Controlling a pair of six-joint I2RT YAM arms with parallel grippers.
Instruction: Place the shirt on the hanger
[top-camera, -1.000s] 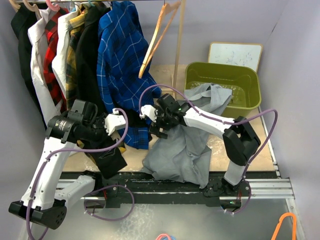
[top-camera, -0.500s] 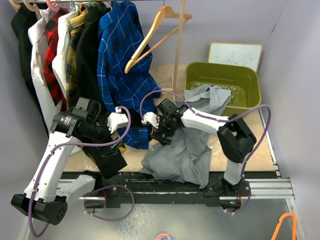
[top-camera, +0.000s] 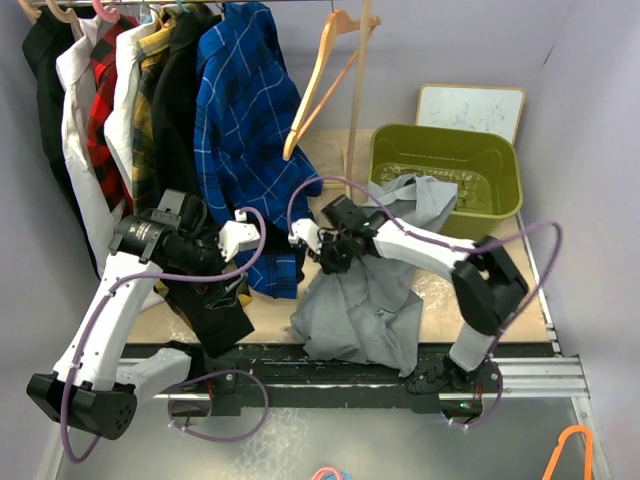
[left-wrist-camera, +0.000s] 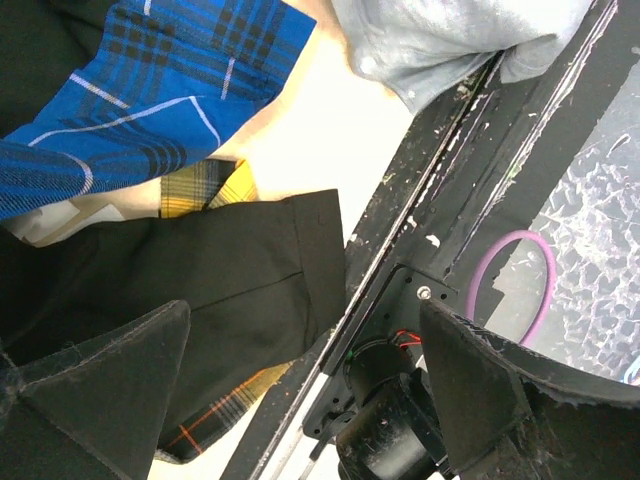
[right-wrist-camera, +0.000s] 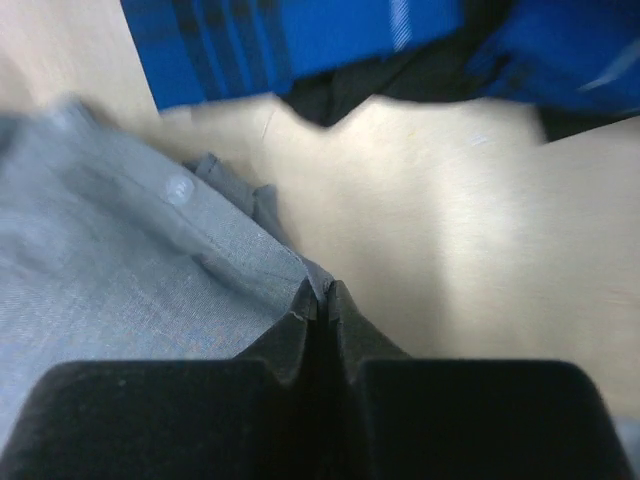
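The light-grey shirt (top-camera: 372, 298) lies crumpled on the table, one part trailing into the green bin. My right gripper (top-camera: 325, 257) is at its left edge. In the right wrist view this gripper (right-wrist-camera: 325, 293) is shut on a folded edge of the shirt (right-wrist-camera: 120, 270), beside a small button. The tan wooden hanger (top-camera: 322, 82) hangs bare from the rail, tilted steeply. My left gripper (top-camera: 233, 266) hovers open by the hanging clothes. In the left wrist view its fingers (left-wrist-camera: 100, 370) stand wide apart over a black garment (left-wrist-camera: 200, 290), with nothing between them, and a corner of the shirt (left-wrist-camera: 440, 40) shows at the top.
A blue check shirt (top-camera: 245, 150) and several other garments (top-camera: 120, 110) hang on the rail at the left. A wooden rack post (top-camera: 358, 90) rises behind the shirt. The green bin (top-camera: 505, 150) and a whiteboard (top-camera: 470, 105) stand at the back right.
My right gripper has closed from open onto the shirt's edge and shifted slightly. The hanger has been swinging on the rail. The left arm moved a little.
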